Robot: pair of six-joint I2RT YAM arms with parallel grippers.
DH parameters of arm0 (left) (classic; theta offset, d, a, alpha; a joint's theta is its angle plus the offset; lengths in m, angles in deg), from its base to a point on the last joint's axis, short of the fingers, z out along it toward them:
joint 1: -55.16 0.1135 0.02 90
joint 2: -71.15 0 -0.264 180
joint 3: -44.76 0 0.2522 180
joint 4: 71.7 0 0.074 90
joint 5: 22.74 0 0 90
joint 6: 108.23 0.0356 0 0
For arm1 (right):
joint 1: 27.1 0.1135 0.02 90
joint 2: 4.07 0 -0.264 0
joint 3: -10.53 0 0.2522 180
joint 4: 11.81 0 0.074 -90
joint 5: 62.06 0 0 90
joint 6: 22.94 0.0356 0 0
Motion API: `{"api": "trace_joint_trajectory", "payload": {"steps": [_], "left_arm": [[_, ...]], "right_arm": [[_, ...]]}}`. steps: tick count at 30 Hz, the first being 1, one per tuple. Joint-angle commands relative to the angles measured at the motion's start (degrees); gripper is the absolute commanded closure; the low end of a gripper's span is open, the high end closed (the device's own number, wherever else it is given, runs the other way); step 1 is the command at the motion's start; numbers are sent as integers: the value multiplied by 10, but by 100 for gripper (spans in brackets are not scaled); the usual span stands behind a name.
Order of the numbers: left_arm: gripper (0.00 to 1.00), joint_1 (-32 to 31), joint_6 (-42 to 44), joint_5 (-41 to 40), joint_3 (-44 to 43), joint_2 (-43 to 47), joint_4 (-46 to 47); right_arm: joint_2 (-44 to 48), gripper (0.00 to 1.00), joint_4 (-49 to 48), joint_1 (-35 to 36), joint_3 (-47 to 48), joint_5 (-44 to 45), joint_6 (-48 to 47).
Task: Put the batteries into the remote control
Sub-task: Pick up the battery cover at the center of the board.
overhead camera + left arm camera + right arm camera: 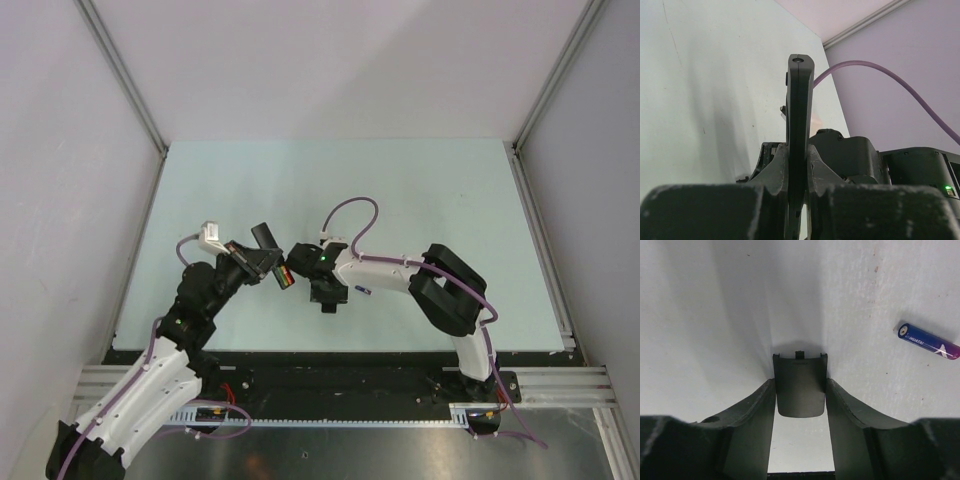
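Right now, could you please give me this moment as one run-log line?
left gripper: shut on remote control | right gripper: closing on battery cover | blue-purple battery: loose on table

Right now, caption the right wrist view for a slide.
Right gripper closes on a black cover plate; blue-purple battery lies on table nearby.

A lab test cell is shown: pale-green tabletop (400, 190) boxed in by plain white panels (340, 60) at 9, 12 & 3 o'clock, alu. frame posts (122, 75) at corners, alu. mounting rail (560, 382) at 6 o'clock.
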Motion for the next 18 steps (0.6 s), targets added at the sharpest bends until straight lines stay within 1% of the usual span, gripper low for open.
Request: {"api": "trace_joint_trajectory", "payload": {"steps": [1,2,3,6,7,9,12,13,18], "left_arm": [[100,-19,-26,38,-16,0,88],[100,-19,-26,38,-16,0,88],[100,-19,-26,38,-16,-1,88],[100,-19,-26,38,-17,-3,86],[100,-19,-26,37,-18,-3,87],[100,-19,-26,41,-20,-5,87],[100,-19,-24,46,-27,-12,85],[100,-19,-25,48,-30,-17,86],[100,-19,-31,48,-46,-45,86]], "right_arm": [[-48,57,-1,63,-4,-21,-7],[-48,60,-2,62,-4,-23,-7],[-48,66,-4,62,-4,-24,-8],[-42,77,-4,60,-4,-25,-14],[-39,87,-1,56,-3,-23,-15],[-27,99,6,53,-5,-14,-25],[13,100,22,42,-10,10,-51],[42,100,33,40,-13,24,-58],[123,100,71,36,-20,42,-114]]}}
